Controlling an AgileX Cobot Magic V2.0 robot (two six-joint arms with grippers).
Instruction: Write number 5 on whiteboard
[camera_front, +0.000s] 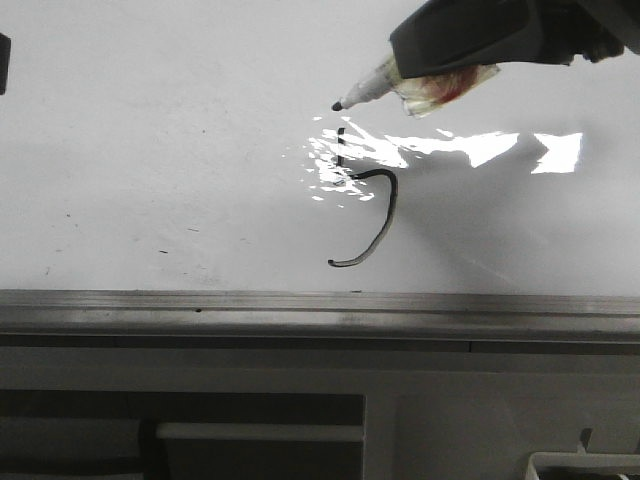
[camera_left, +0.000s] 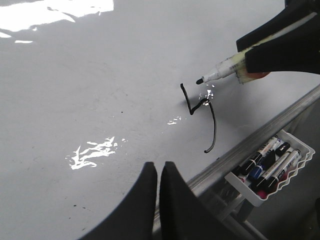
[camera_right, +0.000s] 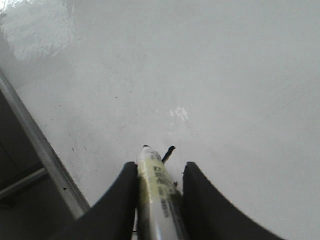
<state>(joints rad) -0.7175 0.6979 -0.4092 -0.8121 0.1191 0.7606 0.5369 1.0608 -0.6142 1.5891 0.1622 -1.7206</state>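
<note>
1. Two black finger pads of the right gripper (camera_right: 159, 186) clamp a white marker (camera_front: 372, 88), its dark tip just above the whiteboard (camera_front: 150, 150).
2. Below the tip, the number 5 (camera_front: 368, 205) shows an upright stroke and hooked tail.
3. Left gripper (camera_left: 159, 172) hovers over the board, fingers together, holding nothing.
4. Beyond the grey rail (camera_front: 320, 312), a tray of markers (camera_left: 270, 167) hangs.

Whiteboard (camera_front: 150, 150): flat, rail (camera_front: 320, 308) along near edge.
Number 5 (camera_front: 368, 215): on whiteboard, right of centre, tail ending near rail.
Marker (camera_front: 372, 88): between right gripper (camera_right: 159, 172) fingers, tip just above number's upright stroke.
Marker tray (camera_left: 270, 170): beyond rail, off the board, holding several markers.
Left gripper (camera_left: 159, 172): over board near rail.
</note>
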